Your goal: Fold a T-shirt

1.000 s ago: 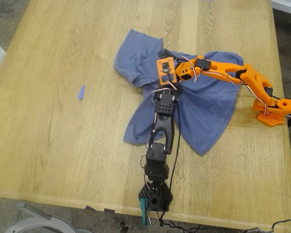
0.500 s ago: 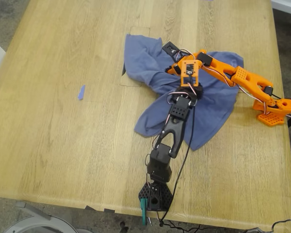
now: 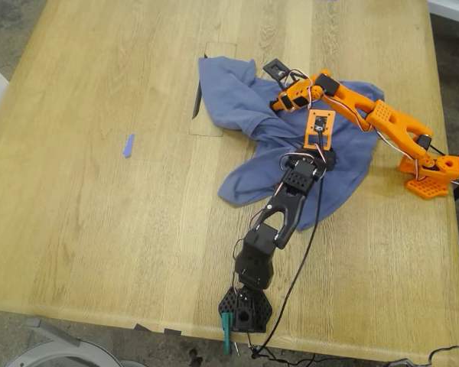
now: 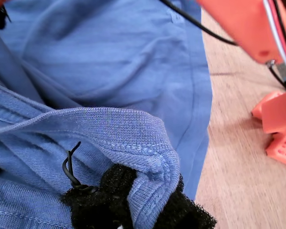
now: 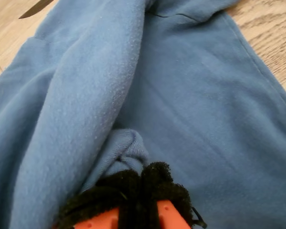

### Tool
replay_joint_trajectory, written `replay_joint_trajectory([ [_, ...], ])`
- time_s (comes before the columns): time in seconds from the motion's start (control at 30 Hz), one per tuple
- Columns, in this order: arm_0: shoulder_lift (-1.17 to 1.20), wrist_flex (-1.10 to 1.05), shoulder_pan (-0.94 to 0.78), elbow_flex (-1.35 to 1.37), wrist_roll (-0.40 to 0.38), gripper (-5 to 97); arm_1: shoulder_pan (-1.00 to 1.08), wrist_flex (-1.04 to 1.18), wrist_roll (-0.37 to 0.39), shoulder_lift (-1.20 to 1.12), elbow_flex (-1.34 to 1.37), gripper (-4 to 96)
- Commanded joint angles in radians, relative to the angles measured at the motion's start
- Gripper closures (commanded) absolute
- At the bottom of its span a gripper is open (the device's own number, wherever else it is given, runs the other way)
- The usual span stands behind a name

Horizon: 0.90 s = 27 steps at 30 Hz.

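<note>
The T-shirt point(image 3: 252, 115) lies on the table point(image 3: 84, 229), tape scrap point(image 3: 128, 145) toward the exterior view's left.

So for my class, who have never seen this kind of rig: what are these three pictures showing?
These are two small robot arms bolted to a wooden table, one black and one orange. The wide picture comes from a camera above the table. The other two come from small cameras riding on each arm's gripper, so they look along its fingers. A blue shirt lies crumpled on the table, and a small blue scrap lies apart from it. My first gripper, on the black arm, pinches a ribbed edge of the shirt between padded fingers. My second gripper, on the orange arm, pinches a fold of it.
</note>
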Motion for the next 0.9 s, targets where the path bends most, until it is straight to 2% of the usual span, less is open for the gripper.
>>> replay_joint_trajectory([
  [0.0,0.018,-0.025,0.081,-0.038,-0.005,91,0.038,-0.005,-0.006,0.04,-0.061,91.2],
  [0.47,-0.153,-0.1,0.242,-0.071,-0.017,91,0.083,-0.008,-0.012,0.029,-0.061,91.2],
  [0.87,-0.293,-0.107,0.282,-0.163,-0.023,91,0.135,0.092,-0.021,0.044,-0.061,91.2],
])
